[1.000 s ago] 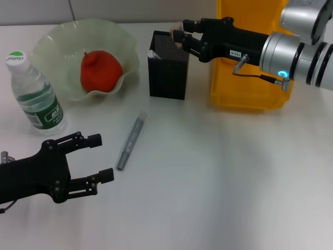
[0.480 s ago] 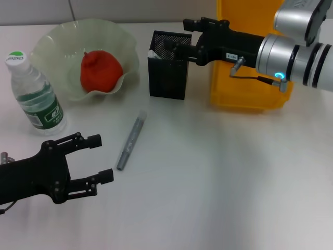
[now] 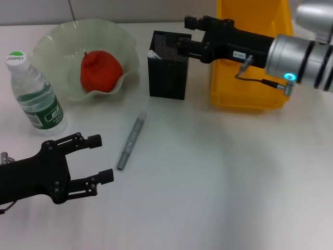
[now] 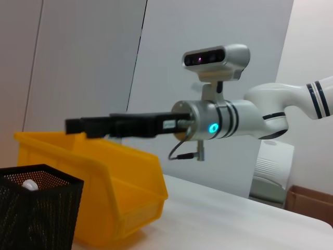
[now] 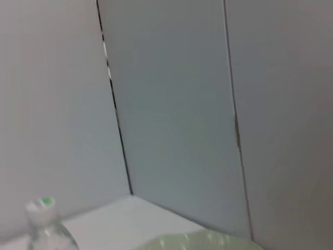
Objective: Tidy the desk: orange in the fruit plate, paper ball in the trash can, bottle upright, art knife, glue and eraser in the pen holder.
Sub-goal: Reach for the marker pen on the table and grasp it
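Note:
The red-orange orange [image 3: 100,70] lies in the pale green fruit plate [image 3: 52,40] at the back left. The bottle [image 3: 34,96] stands upright beside it. A slim grey art knife [image 3: 130,141] lies on the table in front of the black mesh pen holder [image 3: 167,67]. Something white [image 3: 152,53] shows inside the holder. My right gripper [image 3: 188,35] hovers open at the holder's far right rim, with the yellow trash can [image 3: 250,83] behind it. My left gripper [image 3: 104,157] hovers open near the front left, apart from the knife. The eraser, glue and paper ball are out of view.
The left wrist view shows the right gripper [image 4: 78,126] above the trash can [image 4: 104,177] and the pen holder [image 4: 36,208]. The right wrist view shows the bottle cap [image 5: 41,207] and the plate rim [image 5: 208,240] before grey wall panels.
A second ago my right gripper held a tan block over the pen holder. Its fingers have since opened, the block no longer shows, and the gripper has drawn back slightly to the right.

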Motion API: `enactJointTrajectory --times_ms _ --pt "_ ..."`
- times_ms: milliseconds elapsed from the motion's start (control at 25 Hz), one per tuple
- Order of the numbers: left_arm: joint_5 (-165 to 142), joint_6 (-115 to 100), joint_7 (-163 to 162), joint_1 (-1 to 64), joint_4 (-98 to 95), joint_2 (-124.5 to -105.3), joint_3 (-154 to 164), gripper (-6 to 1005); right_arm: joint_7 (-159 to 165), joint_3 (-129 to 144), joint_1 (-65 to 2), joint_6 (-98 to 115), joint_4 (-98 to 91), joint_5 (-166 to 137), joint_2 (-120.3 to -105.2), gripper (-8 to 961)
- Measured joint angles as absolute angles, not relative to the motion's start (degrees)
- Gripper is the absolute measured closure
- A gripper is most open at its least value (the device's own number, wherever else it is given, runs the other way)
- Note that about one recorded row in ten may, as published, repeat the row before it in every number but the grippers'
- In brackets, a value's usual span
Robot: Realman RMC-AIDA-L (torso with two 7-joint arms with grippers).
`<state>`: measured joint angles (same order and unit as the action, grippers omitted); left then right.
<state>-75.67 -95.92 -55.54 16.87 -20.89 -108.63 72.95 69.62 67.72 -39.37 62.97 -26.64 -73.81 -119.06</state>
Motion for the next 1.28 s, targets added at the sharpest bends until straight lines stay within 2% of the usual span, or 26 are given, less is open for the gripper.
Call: enactJointTrajectory --times_ms 400,520,800,1280 --pt "-75.6 -95.3 -56.2 17.4 -20.8 -108.72 72.9 177 71.6 67.3 -29.3 81.3 -30.6 -76.4 -117.58 189" --pt "-75.5 -94.7 -57.1 17.5 -20.8 -108.83 72.9 177 69.6 64.2 -24.8 85.6 -31.0 -79.9 -117.70 183" --pt "-75.6 -94.4 -57.2 17.7 -21.0 -109.47 71.6 178 60.5 58.2 -21.5 87.0 -28.6 -88.4 -118.09 158" --pt "-75.7 -91.5 -59.5 17.8 -21.3 -109.65 71.5 178 46.3 52.2 -17.2 90.0 -22.3 -93.4 -117.06 157"
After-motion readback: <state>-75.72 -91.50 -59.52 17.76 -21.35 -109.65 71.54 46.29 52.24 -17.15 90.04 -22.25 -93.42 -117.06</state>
